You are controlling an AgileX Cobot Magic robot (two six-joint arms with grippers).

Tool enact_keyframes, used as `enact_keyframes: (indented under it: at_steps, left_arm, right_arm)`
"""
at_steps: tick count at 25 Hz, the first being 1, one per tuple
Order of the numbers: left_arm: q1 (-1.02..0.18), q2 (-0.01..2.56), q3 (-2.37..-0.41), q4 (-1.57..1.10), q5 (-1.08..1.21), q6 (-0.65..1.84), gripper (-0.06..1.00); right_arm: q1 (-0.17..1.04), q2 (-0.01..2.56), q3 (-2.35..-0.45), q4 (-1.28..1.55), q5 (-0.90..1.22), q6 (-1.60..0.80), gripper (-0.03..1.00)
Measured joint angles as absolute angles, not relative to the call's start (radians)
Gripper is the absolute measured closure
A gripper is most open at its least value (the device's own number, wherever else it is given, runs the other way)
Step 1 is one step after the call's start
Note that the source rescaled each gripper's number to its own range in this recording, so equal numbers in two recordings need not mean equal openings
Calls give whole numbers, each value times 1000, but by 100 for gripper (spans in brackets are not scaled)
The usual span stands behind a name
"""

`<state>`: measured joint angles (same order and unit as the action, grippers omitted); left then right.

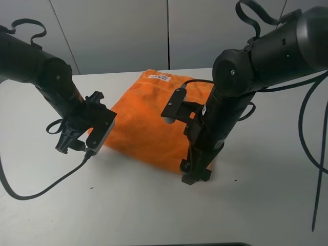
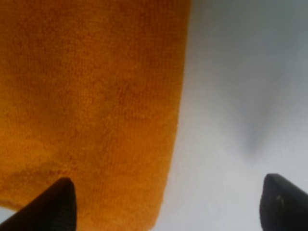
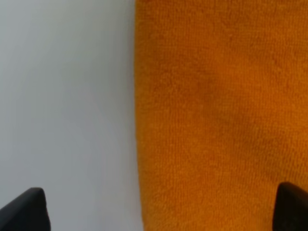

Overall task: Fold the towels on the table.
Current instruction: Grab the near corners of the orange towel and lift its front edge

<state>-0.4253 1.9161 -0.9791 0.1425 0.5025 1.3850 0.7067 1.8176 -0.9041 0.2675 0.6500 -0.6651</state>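
Towel (image 1: 146,120) on table (image 1: 128,210); left end effector (image 1: 76,148), right end effector (image 1: 196,174) spread.

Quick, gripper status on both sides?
Left gripper: open, holding nothing, over the towel edge.
Right gripper: open, holding nothing, also over the towel edge.

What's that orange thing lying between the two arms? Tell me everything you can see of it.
It is a bright orange towel, fluffy terry by its look, roughly square, lying spread on the white table. A small white label sits at its far edge. The open left gripper and right gripper each straddle a side edge near the front corners; whether they touch the cloth cannot be told.
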Motion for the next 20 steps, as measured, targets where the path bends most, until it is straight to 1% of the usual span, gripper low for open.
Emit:
enact_keyframes:
  at_steps: [4,20]
  left_arm:
    - [-425,1928,-979,144,451,1387,-4]
    - [-428,1946,-979,144,446,1388,-4]
  right_arm:
    - [707,1842,-904,269,647,-663,-3]
    - [707,1931,-904,269,629,-663,-3]
